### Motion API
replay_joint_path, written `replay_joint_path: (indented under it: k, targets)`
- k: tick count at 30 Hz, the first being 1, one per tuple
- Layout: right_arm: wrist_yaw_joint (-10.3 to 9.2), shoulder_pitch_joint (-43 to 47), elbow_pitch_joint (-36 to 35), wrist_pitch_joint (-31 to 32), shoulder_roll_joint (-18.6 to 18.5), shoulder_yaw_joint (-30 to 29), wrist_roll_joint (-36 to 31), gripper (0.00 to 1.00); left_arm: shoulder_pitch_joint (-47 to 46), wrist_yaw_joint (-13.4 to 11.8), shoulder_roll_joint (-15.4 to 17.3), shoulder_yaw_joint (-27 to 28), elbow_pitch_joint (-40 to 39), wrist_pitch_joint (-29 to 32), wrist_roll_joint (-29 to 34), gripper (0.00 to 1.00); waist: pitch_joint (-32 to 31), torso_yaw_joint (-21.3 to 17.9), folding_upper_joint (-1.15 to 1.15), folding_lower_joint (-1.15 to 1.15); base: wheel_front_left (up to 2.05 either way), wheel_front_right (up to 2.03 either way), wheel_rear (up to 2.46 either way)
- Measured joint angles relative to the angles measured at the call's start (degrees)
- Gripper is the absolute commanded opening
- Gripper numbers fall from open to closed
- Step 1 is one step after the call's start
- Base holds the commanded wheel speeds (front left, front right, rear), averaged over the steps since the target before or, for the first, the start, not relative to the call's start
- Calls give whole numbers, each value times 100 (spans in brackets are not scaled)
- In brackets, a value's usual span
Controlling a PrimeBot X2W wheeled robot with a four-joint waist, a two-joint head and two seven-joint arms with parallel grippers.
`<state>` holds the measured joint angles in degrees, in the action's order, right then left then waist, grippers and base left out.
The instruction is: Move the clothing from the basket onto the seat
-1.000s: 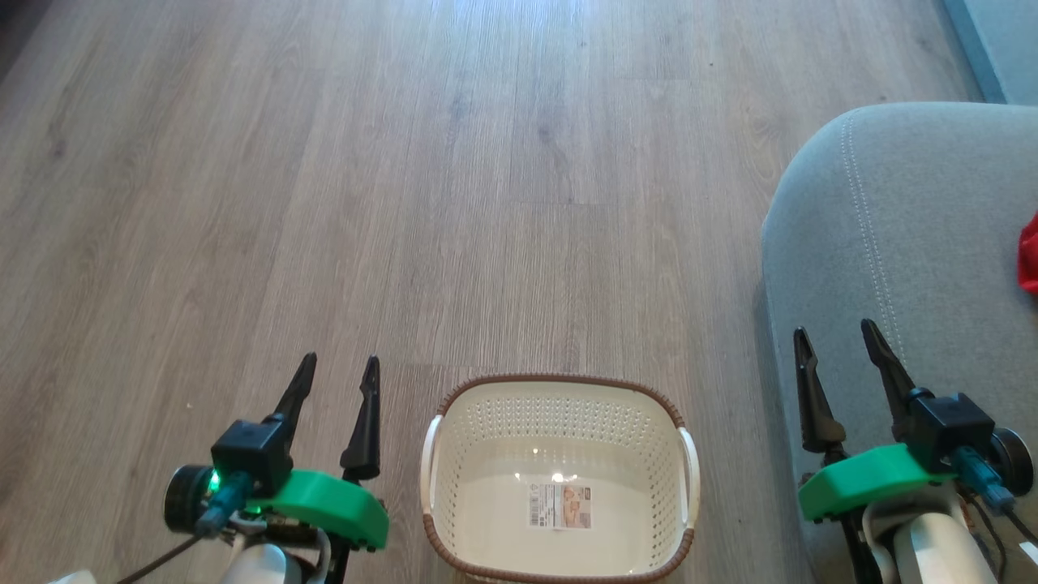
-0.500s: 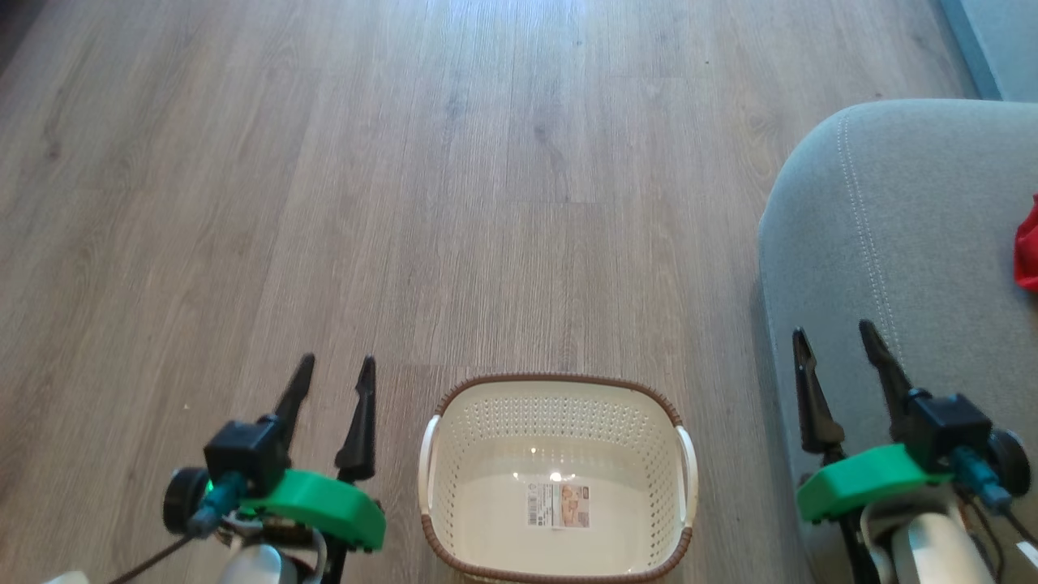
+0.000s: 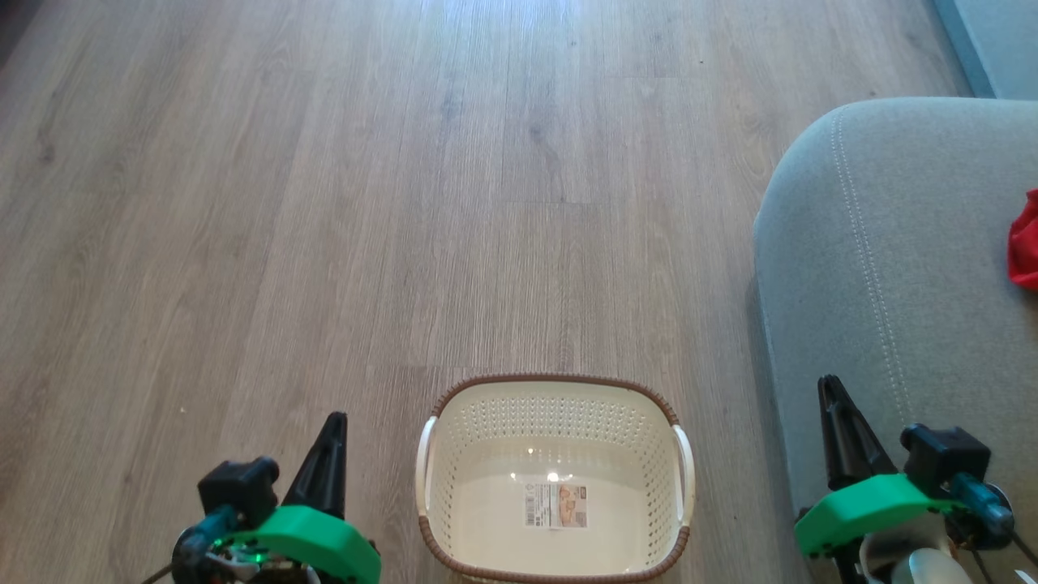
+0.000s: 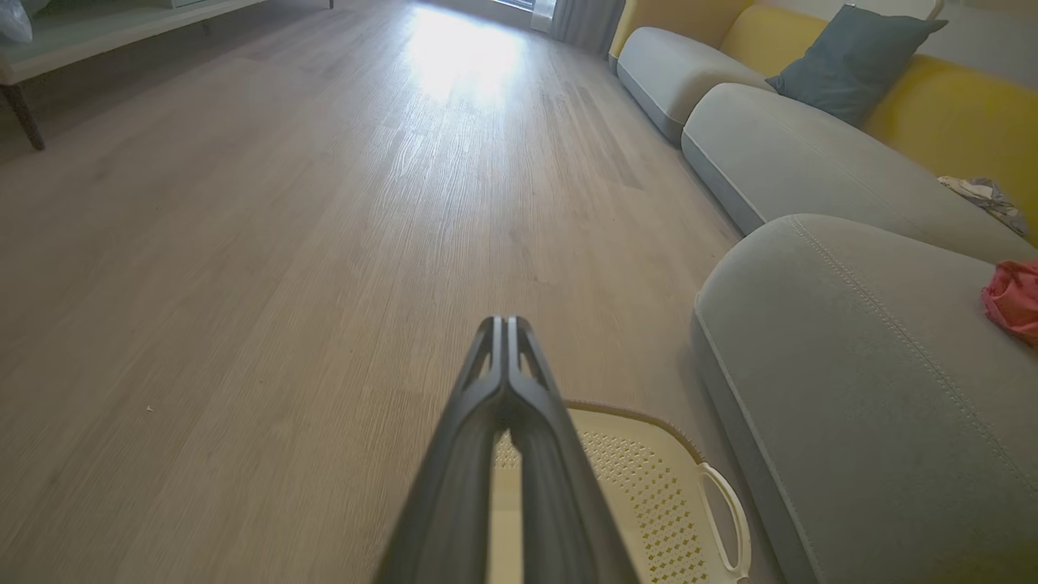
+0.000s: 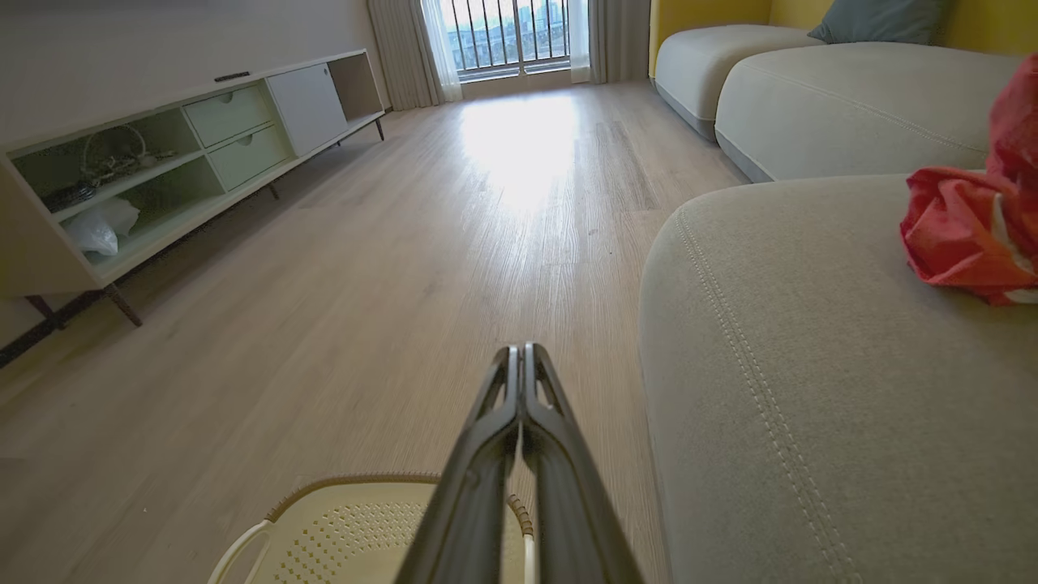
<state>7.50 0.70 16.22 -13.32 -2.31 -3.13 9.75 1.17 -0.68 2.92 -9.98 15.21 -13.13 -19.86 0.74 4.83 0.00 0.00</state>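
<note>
The cream basket [image 3: 438, 474] with its brown rim stands on the floor between my arms, holding nothing but a paper label on its bottom. Red clothing [image 3: 1024, 243] lies on the grey seat [image 3: 892, 243] at the right edge; the right wrist view shows the clothing [image 5: 965, 223] with a bit of white trim. My left gripper [image 3: 332, 422] is shut and empty, left of the basket; the left wrist view shows its fingers [image 4: 504, 324] pressed together. My right gripper [image 3: 829, 385] is shut and empty over the seat's front edge, its fingers [image 5: 521, 350] closed together.
Wood floor [image 3: 405, 203] stretches ahead of the basket. More grey sofa sections [image 4: 811, 154] with a yellow back and a blue-grey cushion [image 4: 851, 40] run along the right. A low cabinet [image 5: 162, 162] with shelves stands along the left wall.
Both grippers went from open to shut and drew back toward the bottom of the head view. The head view shifted slightly. Basket and clothing stayed put.
</note>
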Motion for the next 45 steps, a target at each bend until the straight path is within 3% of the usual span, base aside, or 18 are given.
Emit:
replay_joint_path:
  k: [45]
  targets:
    - [0,-132,-12,787,1,-180,3249,0,-120,301,21,459,14,704,-2921,0,-23,-193,0,0,0,0,0]
